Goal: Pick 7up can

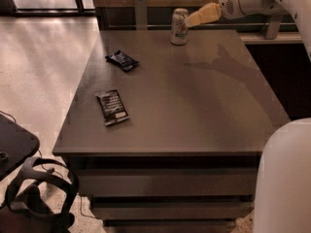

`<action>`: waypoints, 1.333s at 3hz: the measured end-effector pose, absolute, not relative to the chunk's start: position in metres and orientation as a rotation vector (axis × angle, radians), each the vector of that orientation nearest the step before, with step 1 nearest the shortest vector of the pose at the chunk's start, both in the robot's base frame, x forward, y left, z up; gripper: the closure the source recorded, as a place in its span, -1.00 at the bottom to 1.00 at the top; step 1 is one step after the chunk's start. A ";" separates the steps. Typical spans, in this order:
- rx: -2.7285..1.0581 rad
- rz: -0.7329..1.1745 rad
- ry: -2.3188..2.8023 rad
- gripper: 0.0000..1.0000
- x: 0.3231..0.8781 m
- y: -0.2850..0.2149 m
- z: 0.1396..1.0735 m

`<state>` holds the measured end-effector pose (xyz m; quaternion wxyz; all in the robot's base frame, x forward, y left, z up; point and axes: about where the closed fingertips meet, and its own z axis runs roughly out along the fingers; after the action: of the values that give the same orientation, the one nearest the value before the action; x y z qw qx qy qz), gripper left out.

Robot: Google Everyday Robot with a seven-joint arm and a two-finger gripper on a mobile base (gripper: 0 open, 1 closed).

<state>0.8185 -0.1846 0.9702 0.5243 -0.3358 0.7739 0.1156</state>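
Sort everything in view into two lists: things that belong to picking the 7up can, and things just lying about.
Belongs to the job:
7up can, upright at the far edge of the table
gripper, close beside the can's top

Just lying about:
near snack packet
far snack packet

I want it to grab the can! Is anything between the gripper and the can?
Nothing: in the camera view the gripper sits close beside the can.
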 end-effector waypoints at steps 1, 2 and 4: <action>-0.741 0.337 1.831 -1.00 0.856 -0.168 0.953; -0.711 0.390 1.827 -1.00 0.880 -0.158 0.933; -0.735 0.461 1.833 -1.00 0.900 -0.131 0.903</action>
<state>0.8997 -0.1314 0.9025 0.5283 -0.3078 0.7673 0.1932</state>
